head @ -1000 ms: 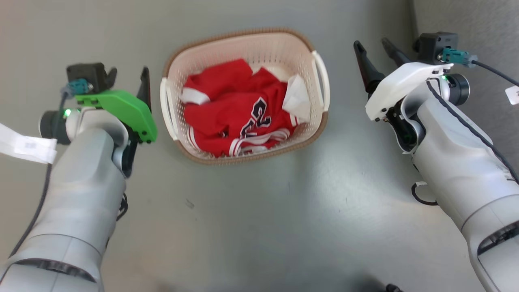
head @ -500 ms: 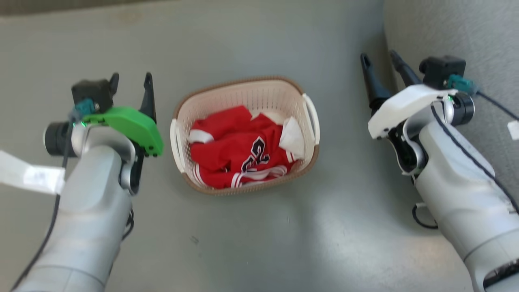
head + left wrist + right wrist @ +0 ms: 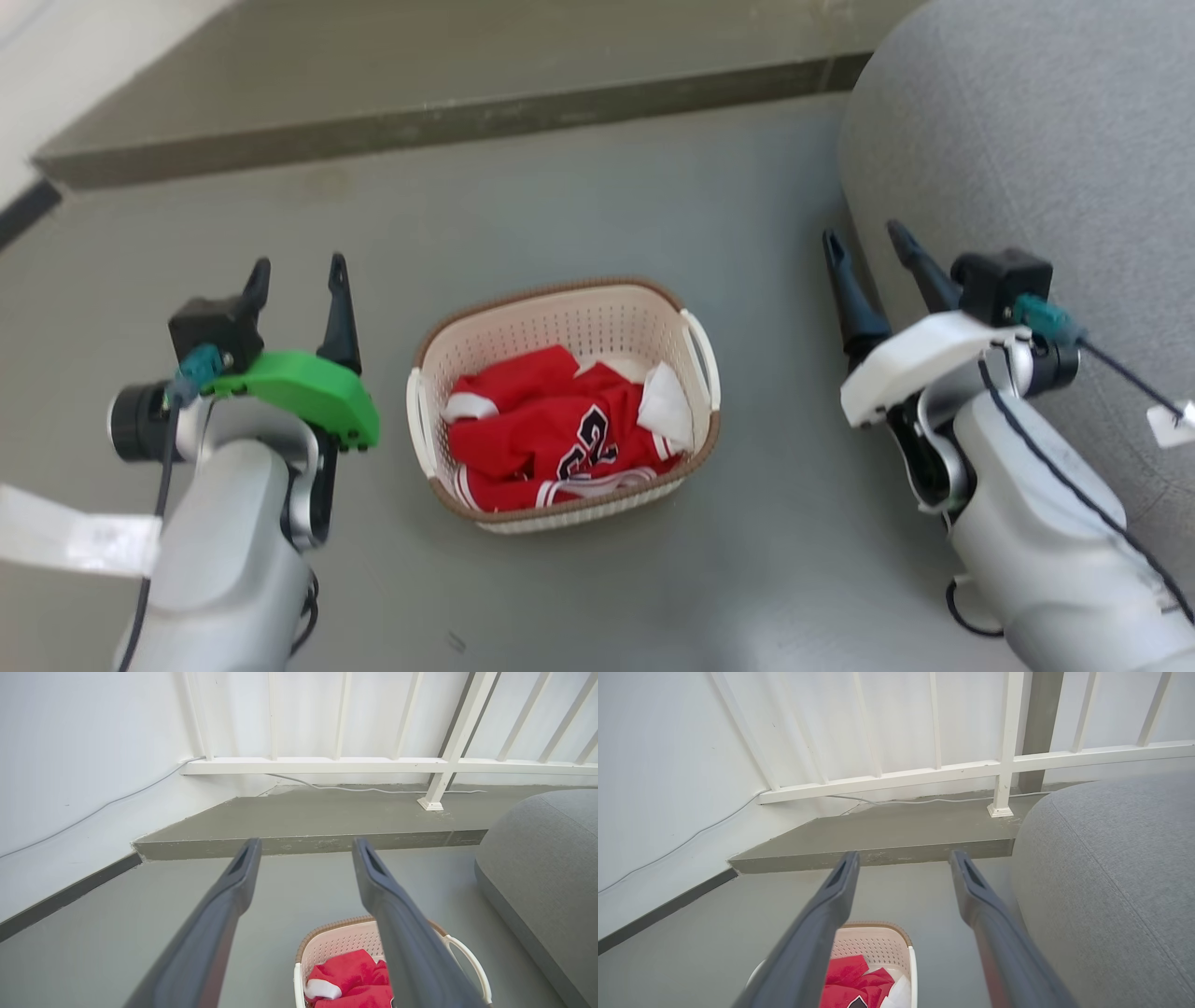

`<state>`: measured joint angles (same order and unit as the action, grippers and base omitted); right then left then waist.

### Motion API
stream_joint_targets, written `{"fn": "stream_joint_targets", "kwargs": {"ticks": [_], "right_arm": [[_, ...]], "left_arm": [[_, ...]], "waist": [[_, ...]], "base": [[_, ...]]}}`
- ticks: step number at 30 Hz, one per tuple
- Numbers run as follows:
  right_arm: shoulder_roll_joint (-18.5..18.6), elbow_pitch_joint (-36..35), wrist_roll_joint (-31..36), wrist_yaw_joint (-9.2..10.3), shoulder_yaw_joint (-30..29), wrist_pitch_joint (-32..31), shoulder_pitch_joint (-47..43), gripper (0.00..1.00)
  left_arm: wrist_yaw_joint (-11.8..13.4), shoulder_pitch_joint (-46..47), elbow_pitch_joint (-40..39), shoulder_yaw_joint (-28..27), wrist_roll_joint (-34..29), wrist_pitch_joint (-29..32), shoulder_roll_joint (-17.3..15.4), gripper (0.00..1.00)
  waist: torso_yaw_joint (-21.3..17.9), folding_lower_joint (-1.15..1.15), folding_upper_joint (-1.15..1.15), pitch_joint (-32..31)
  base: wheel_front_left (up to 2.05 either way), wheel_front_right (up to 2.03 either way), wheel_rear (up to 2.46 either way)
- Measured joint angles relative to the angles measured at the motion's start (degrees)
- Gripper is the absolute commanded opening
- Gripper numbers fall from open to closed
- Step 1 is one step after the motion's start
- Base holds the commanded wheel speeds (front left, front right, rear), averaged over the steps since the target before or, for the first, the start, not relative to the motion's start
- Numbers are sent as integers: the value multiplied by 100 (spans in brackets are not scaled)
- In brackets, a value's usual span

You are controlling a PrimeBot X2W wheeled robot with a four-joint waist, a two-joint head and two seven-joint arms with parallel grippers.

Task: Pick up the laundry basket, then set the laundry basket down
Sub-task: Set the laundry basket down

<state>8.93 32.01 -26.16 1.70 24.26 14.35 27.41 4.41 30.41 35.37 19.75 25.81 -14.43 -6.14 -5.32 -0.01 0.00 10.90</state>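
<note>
The laundry basket [image 3: 570, 327] stands on the grey floor, cream-white and perforated with a brown rim and two white side handles. A red jersey [image 3: 551, 434] and a white cloth lie inside it. My left gripper [image 3: 298, 269] hangs open to the basket's left, well apart from its handle. On the other side, my right gripper [image 3: 865, 239] is open too, clear of the right handle. The left wrist view catches the basket [image 3: 343, 945] low between and beside the open fingers [image 3: 236, 877]. In the right wrist view the basket [image 3: 873, 945] sits at the bottom, partly behind the left finger [image 3: 840, 882].
A large grey cushion [image 3: 1027, 140] rises at the right, close behind my right gripper. A low concrete step [image 3: 420, 121] runs across the far side, with a white railing [image 3: 373, 765] and a white wall beyond it.
The head camera has risen and tilted up, so the basket looks smaller and lower in view, and the step and cushion have come in. The basket stays on the floor; both grippers stay open.
</note>
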Motion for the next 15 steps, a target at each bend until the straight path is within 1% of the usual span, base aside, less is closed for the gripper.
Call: {"fn": "stream_joint_targets", "kwargs": {"ticks": [8, 14, 15], "right_arm": [[-11, -397, 257, 93, -79, 0, -704, 100], [7, -701, 372, 104, -154, 0, -1161, 100], [11, -749, 393, 131, -167, 0, -1227, 100]], "left_arm": [[66, -837, -630, -119, -252, 0, 0, 100], [103, -1393, -1044, -166, -308, 0, 1, 100], [114, -1487, -1115, -186, -321, 0, 1, 100]], "waist": [[-38, 0, 0, -576], [-67, 0, 0, -945], [-72, 0, 0, -996]], "base": [[0, 0, 0], [0, 0, 0], [0, 0, 0]]}}
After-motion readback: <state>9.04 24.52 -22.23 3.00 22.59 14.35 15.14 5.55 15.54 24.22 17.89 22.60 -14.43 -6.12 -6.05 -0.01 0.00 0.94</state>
